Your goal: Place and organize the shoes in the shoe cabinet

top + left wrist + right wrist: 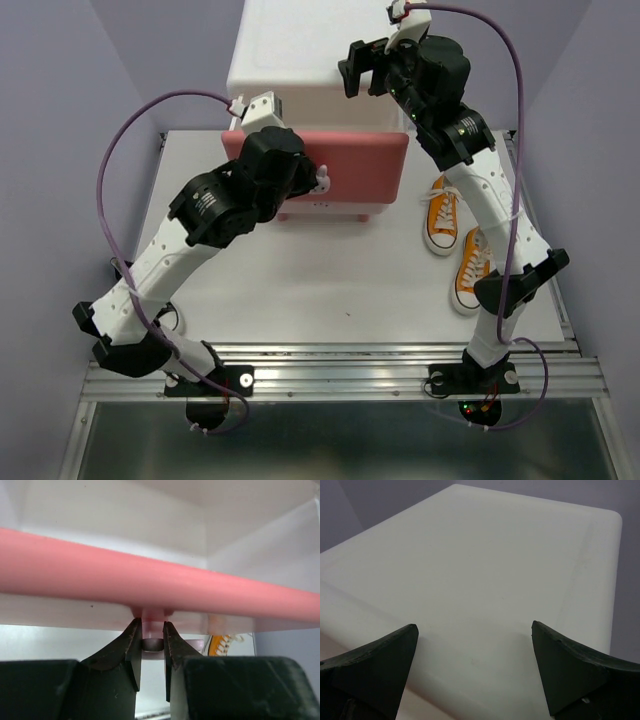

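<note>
Black, wedge-shaped fingers (131,642) of the left gripper (151,630) fill the bottom of the left wrist view. Their matte, faintly scuffed tips are clamped on the narrow pink stem of the knob (152,615). Above them the drawer (100,575) shows its front edge as a smooth, rounded pink plastic bar running across the view, with plain white inner walls behind it. A bit of orange canvas and white lacing shows beneath the bar to the right.

From above, that pink drawer (350,165) stands pulled out of the cabinet (300,50), a boxy white plastic chest with softly rounded corners at the far side of the table (300,290). The left gripper (318,182) meets the drawer front at its middle.

The right gripper (362,68) hangs over the cabinet's lid with its dark fingers spread wide apart and holding nothing. The right wrist view shows only the glossy, cream-white top (495,570) between them.

Right of the drawer, one orange sneaker (442,218) lies on the matte white table with its white laces up and its pale rubber toe toward the arms. A second orange sneaker (470,272) lies just beside it, nearer the arms and partly behind the right arm.
</note>
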